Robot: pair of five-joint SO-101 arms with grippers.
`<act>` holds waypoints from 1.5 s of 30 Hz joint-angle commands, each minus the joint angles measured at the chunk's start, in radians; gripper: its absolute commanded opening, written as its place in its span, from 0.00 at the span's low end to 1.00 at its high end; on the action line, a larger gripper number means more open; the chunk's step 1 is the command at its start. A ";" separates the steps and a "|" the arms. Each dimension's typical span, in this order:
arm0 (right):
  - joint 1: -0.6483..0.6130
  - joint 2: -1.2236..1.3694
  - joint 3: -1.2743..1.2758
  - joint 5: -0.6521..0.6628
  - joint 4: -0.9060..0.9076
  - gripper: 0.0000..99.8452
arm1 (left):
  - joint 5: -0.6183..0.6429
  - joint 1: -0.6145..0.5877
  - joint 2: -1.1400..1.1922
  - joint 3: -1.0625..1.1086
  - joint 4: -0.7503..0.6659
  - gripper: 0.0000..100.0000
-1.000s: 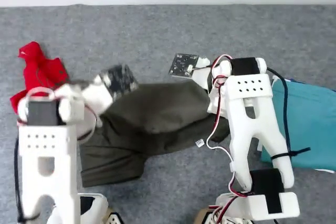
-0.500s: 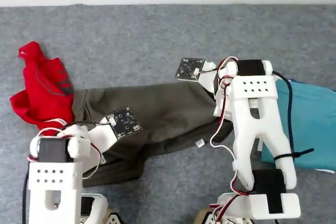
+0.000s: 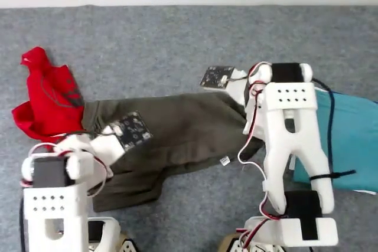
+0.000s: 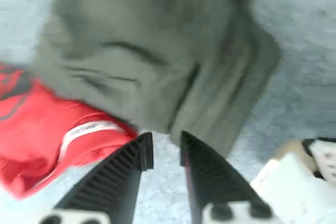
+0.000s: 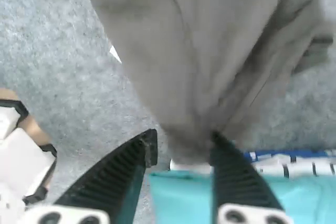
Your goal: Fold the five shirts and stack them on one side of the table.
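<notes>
High view: right hand (image 5: 182, 140), open, is over the 3 o'clock edge of olive shirt (image 3: 177, 128); left hand (image 4: 164, 139), slightly parted (empty), near red shirt (image 3: 47, 98).

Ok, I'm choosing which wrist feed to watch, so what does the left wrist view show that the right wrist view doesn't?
Left wrist view, not the right: the red shirt, lying against the olive shirt, and the left gripper, slightly open over the bare table.
Right wrist view, not the left: the teal shirt, a small white tag at the olive shirt's edge, and the right gripper, open over the olive cloth.
Both: the olive shirt and the grey table.
</notes>
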 commanded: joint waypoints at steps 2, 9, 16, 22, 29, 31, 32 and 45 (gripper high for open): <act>0.016 -0.058 -0.103 -0.049 0.025 0.24 | 0.011 -0.091 -0.012 -0.147 0.025 0.14; 0.010 -0.047 -0.110 -0.054 -0.047 0.24 | 0.031 -0.124 -0.003 -0.206 -0.032 0.14; -0.067 0.038 -0.104 -0.273 -0.285 0.01 | 0.298 -0.123 -0.002 0.035 -0.400 0.01; -0.085 0.171 -0.104 -0.482 -0.427 0.01 | 0.466 -0.118 0.000 0.234 -0.631 0.00; -0.088 0.292 -0.104 -0.571 -0.556 0.01 | 0.512 -0.118 0.166 0.240 -0.749 0.00; -0.087 0.302 -0.106 -0.592 -0.558 0.01 | 0.514 -0.118 0.281 0.163 -0.733 0.00; -0.085 0.302 -0.106 -0.605 -0.552 0.01 | 0.514 -0.118 0.342 0.111 -0.715 0.00; -0.111 0.335 -0.176 -0.741 -0.510 0.01 | 0.514 0.029 1.030 -0.495 -0.393 0.00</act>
